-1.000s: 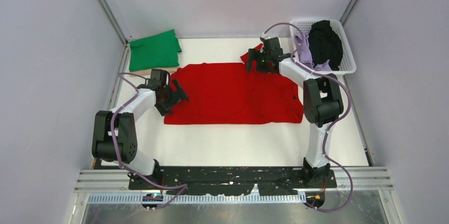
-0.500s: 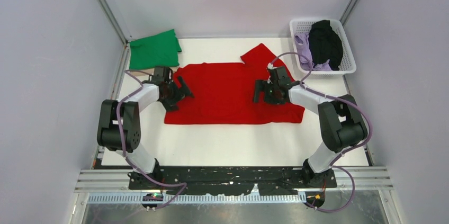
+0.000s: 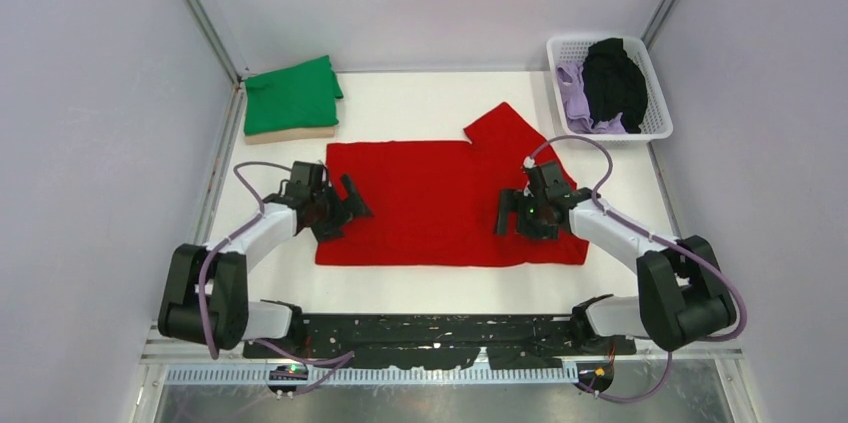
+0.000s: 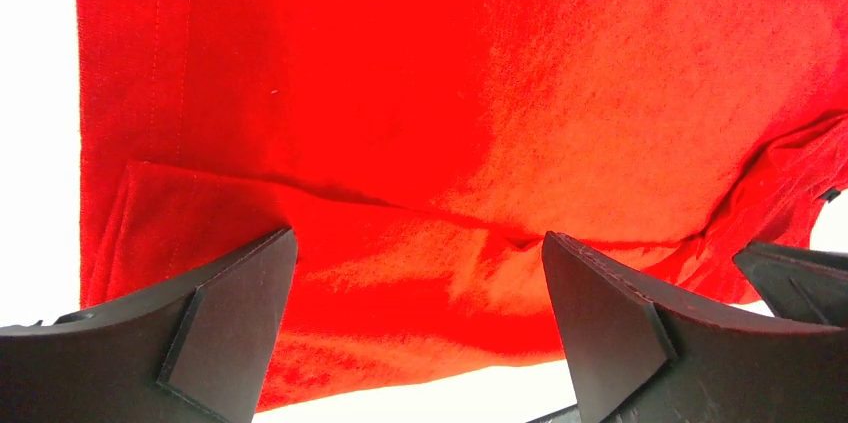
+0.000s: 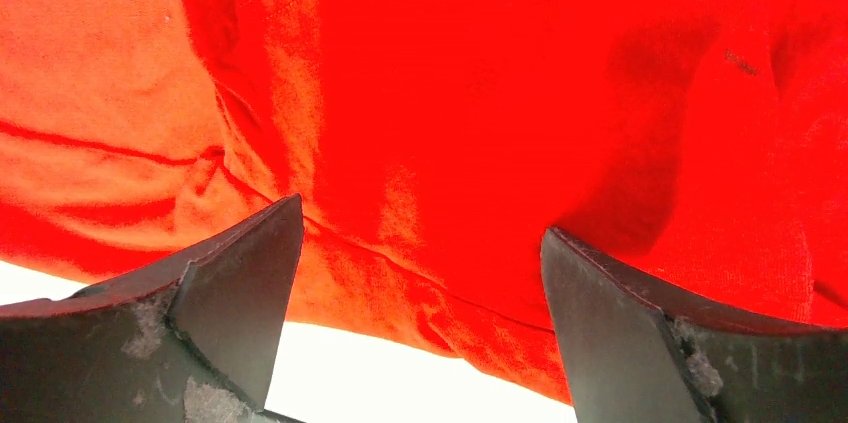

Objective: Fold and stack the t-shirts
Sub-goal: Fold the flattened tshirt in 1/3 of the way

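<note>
Red t-shirt (image 3: pixel 430 205), limp and light, flat toward worktop (image 3: pixel 410 103) near edge; left claw (image 3: pixel 345 206) and right claw (image 3: pixel 512 215) both spread over it; likely best pinched at its near corners.

**Three T-Shirts, Two Garments, One Basket, Two Grippers**

One red t-shirt (image 3: pixel 430 203) at centre. One green t-shirt (image 3: pixel 292 95) and one tan t-shirt (image 3: pixel 290 134) at upper left. One basket (image 3: pixel 662 108) at upper right, with one black garment (image 3: pixel 613 81) and one lavender garment (image 3: pixel 575 103). One left gripper (image 3: pixel 350 203), one right gripper (image 3: pixel 508 213).
</note>
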